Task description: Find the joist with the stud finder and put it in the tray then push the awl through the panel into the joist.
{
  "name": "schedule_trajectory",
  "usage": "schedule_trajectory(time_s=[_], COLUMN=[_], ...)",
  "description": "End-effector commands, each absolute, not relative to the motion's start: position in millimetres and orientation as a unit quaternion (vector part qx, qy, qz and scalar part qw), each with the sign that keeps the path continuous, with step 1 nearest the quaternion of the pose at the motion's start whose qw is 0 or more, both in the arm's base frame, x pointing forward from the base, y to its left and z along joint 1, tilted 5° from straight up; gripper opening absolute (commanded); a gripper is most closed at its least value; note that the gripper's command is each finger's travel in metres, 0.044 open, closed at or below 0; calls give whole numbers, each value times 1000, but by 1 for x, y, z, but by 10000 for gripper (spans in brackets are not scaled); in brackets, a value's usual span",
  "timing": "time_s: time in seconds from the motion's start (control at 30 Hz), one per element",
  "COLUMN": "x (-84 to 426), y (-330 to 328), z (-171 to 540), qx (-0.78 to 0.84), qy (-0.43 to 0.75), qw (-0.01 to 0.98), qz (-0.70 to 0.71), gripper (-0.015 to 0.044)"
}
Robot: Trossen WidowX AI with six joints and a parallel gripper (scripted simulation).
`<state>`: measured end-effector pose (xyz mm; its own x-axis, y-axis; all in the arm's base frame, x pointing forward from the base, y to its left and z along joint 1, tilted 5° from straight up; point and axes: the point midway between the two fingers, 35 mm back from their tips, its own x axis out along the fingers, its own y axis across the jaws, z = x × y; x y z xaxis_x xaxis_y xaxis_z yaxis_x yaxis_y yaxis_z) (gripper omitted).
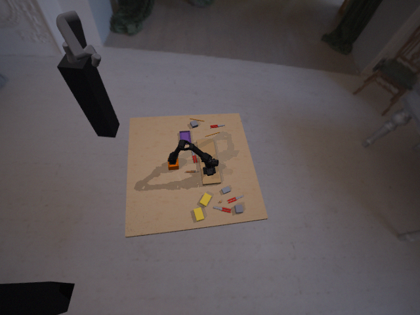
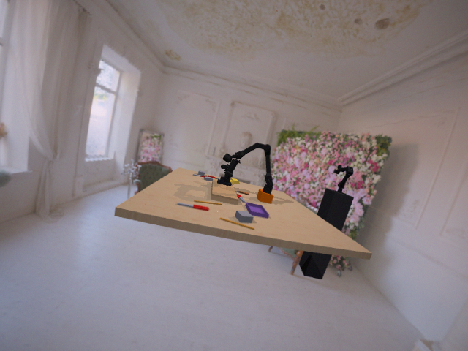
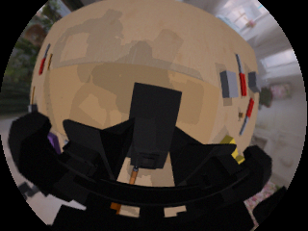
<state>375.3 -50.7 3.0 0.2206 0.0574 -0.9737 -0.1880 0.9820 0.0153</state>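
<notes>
My gripper [image 1: 210,167] [image 2: 226,177] [image 3: 152,122] is shut on the black stud finder [image 1: 209,171] [image 2: 224,182] [image 3: 156,108]. The stud finder is upright at the surface of the tan floor panel [image 1: 206,145] [image 2: 224,191] [image 3: 67,91], toward the yellow-block end; whether it touches is unclear. Its small indicator looks dark in the wrist view. The awl [image 1: 191,171] [image 2: 243,192] [image 3: 134,176], with a brown-orange handle, lies beside the panel on the arm-base side. The purple tray [image 1: 185,136] [image 2: 257,210] [image 3: 53,142] holds nothing that I can see. The joist is hidden.
A red-handled tool [image 1: 194,158] [image 2: 239,196] lies between the orange arm base [image 1: 173,165] [image 2: 265,196] and the panel. Yellow blocks [image 1: 205,199] [image 1: 198,214], grey blocks [image 1: 226,189] [image 1: 238,208] and more red-handled tools lie past one panel end. Thin sticks [image 1: 212,134] [image 2: 208,202] lie near the other.
</notes>
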Motion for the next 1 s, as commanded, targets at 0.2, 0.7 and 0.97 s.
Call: schedule_trajectory(time_s=[0.2,0.7,0.97], x=[379,384,386], y=[-72,-100,-114], z=[2,2,2], qx=[-56,-57,-57], qy=[620,620,620], qw=[779,779,779], qz=[75,75,74], gripper=[0,0,0])
